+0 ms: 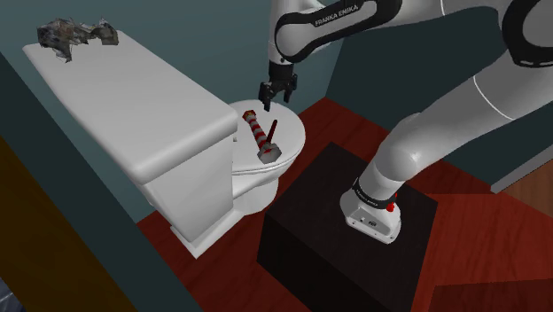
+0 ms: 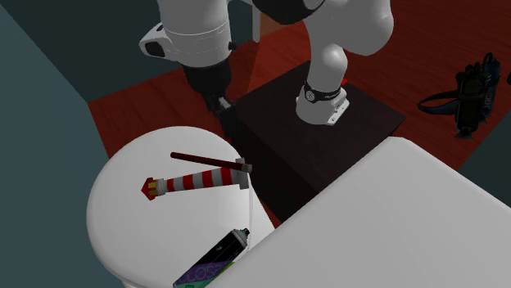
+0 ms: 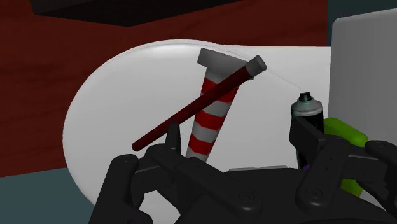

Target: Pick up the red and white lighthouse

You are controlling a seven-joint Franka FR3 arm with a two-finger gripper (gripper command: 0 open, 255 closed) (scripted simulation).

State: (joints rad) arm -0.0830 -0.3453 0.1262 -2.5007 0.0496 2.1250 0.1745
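Hovering spread gripper (image 1: 276, 98) above lighthouse (image 1: 257, 129) (base near toilet lid (image 1: 293, 131)'s rim).

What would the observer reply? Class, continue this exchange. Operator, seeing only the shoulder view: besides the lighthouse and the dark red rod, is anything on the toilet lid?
Observer: Yes, a black-capped spray can sits on the lid, close to the tank.
Operator: How does the gripper line up?
Observer: The wrist view shows the gripper with fingers apart and the red and white lighthouse between them, untouched.
Operator: Anything on the floor?
Observer: A black strapped object lies on the red floor beyond the tank.
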